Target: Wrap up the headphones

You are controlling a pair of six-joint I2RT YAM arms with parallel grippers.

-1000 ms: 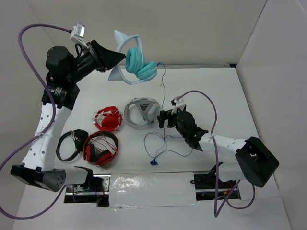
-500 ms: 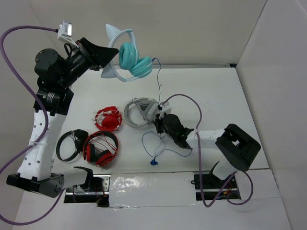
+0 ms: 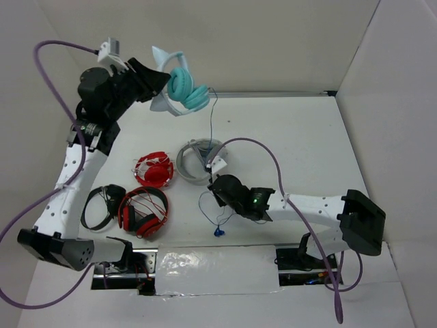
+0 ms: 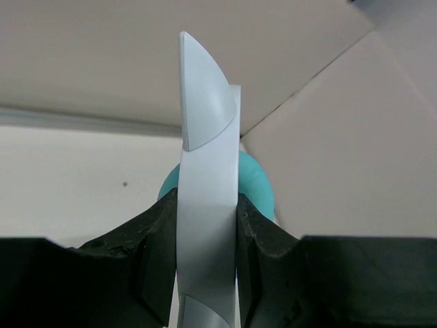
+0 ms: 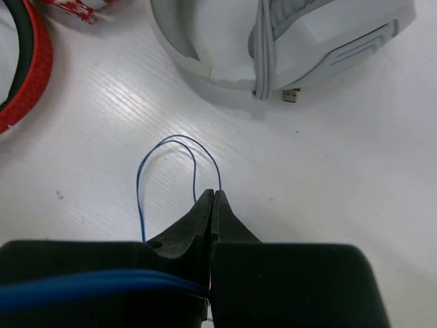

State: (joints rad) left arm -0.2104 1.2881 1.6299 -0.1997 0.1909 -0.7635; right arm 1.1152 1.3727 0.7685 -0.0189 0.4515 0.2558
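The teal headphones (image 3: 186, 87) hang in the air at the back left. My left gripper (image 3: 162, 87) is shut on their pale headband (image 4: 206, 171), and a teal ear cup (image 4: 258, 183) shows behind it. The thin blue cable (image 3: 212, 123) drops from them to the table and loops down to its blue plug (image 3: 218, 231). My right gripper (image 3: 212, 186) sits low over these loops, shut on the cable. In the right wrist view a cable loop (image 5: 139, 181) comes out at the closed tips of the right gripper (image 5: 214, 195).
Grey-white headphones (image 3: 196, 161) lie just beyond the right gripper (image 5: 307, 34). Left of them lie small red-white headphones (image 3: 153, 169), big red headphones (image 3: 143, 212) and black headphones (image 3: 100, 205). Walls close off the back and the right.
The right gripper was open and has shut on the cable while its arm swung left toward the loops. The left arm has shifted the hanging headphones about, now slightly left.
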